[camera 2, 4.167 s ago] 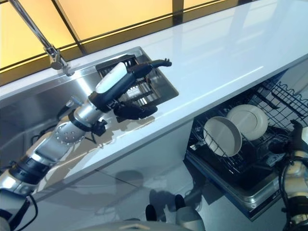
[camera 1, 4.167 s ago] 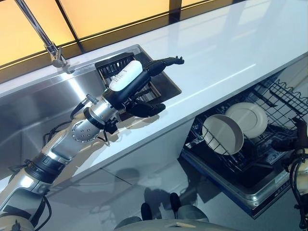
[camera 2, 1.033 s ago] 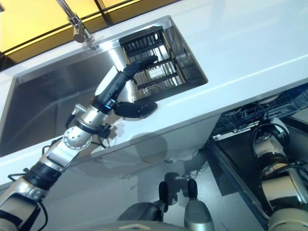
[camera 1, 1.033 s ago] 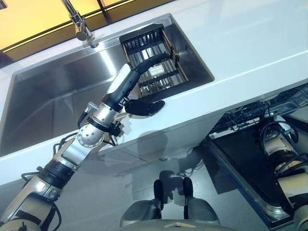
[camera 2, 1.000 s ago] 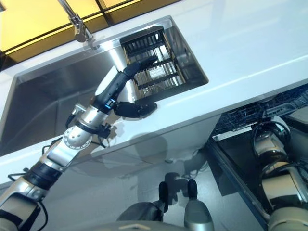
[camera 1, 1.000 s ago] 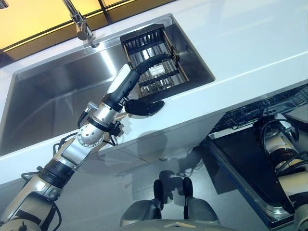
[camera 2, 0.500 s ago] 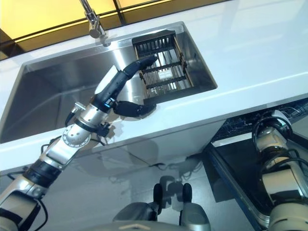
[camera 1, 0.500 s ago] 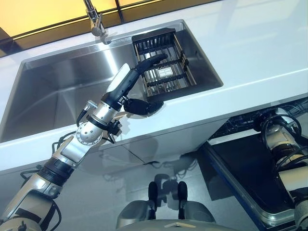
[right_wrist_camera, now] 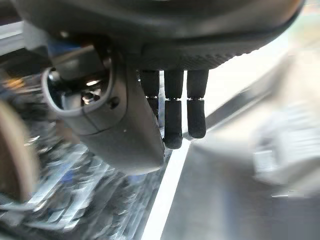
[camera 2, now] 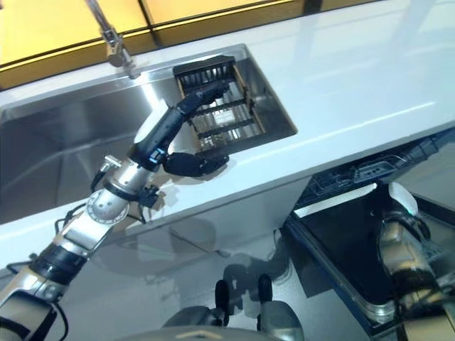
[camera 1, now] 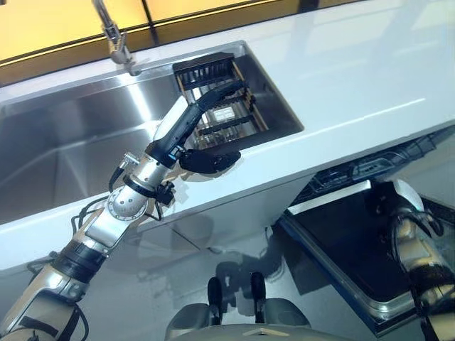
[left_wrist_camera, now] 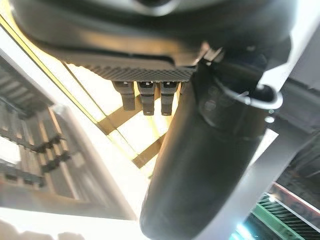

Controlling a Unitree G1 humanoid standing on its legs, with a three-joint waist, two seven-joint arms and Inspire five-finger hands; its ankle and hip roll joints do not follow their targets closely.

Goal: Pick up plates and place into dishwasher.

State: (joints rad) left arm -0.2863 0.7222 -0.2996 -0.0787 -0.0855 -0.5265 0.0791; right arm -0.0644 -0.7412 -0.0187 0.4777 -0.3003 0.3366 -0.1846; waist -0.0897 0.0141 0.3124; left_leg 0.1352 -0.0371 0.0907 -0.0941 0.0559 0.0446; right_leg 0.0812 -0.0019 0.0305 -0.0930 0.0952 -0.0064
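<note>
The left hand (camera 1: 202, 135) reaches out over the front right corner of the steel sink (camera 1: 64, 153), its fingers (camera 1: 224, 90) stretched straight above the black wire rack (camera 1: 217, 99) that sits in the sink's right end, while its thumb (camera 1: 213, 160) points out over the sink's front rim, just above the white counter (camera 1: 355, 64). The hand is spread and holds nothing; in the left wrist view its fingertips (left_wrist_camera: 150, 100) hang straight and apart from the thumb (left_wrist_camera: 205, 165), with the rack's bars (left_wrist_camera: 30, 150) off to one side and not touched. A small pale patch lies in the rack under the fingers, too indistinct to name. The faucet (camera 1: 114, 39) stands at the sink's back edge, behind the hand. Below the counter on the robot's right, the dishwasher (camera 1: 370, 167) stands with its door (camera 1: 348, 249) folded down and its dark wire basket partly visible under the counter edge. The right hand (right_wrist_camera: 175, 115) is low by the dishwasher; its own wrist view shows its fingers straight and loose, gripping nothing. At one edge of that view a blurred pale round shape (right_wrist_camera: 12, 150) among dark wire may be a plate in the dishwasher basket, clear of the fingers, though I cannot tell for certain.
</note>
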